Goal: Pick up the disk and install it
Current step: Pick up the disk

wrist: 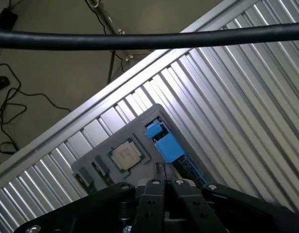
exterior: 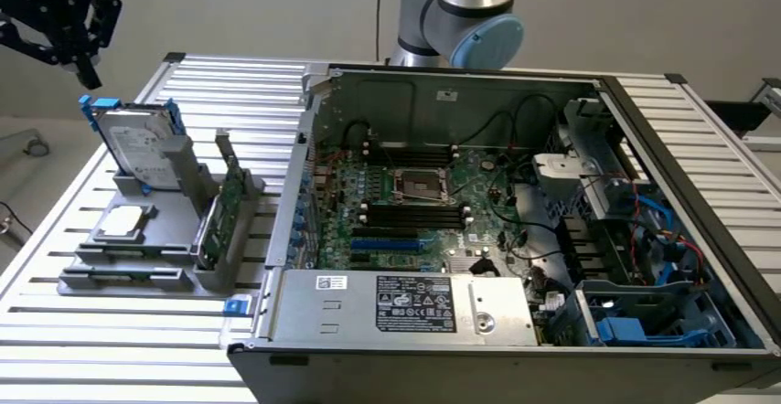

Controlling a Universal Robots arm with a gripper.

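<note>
Gripper (wrist: 164, 174): fingers (wrist: 156, 188) pressed together, tips meeting, nothing between them, so empty. In ext. view the gripper (exterior: 83, 66) hangs above the far corner of the tabletop (exterior: 244, 79) on the ext. view's left. It sits higher than the disk (exterior: 132, 143) and a bit to its left, well apart from it.

Disk: not picked up yet. Stands on edge in grey fixture (exterior: 123, 281), leaning back a little, label face toward ext. cam, blue rails (exterior: 88, 111) up both sides. Wrist view looks down on its top, w/ the blue carrier end (wrist: 165, 143) just past the fingertips.

Nearby: chip (exterior: 126, 223) flat in the fixture in front of the disk. Green card (exterior: 215, 221) upright in next slot, on the side toward the open PC case (exterior: 488, 194). Blue-tabbed bay (exterior: 628, 329) in the case corner, near side, ext. view's right, w/ cables round it.

Risks (my read):
- Closed fingers going down would land on the carrier top rather than straddle it. Could tip the disk or jam it in the slot.
- Disk leans. An off-centre grip, or a grip on the plastic rails alone, could let it twist or slip on lift.
- Green card close by, a finger could clip it.
- Case wall lies btw fixture and bay. A disk corner could catch sheet metal, or cables could snag.
- Black cable (wrist: 139, 39) crosses the wrist view. Can't tell what it's tied to, might drag.
</note>
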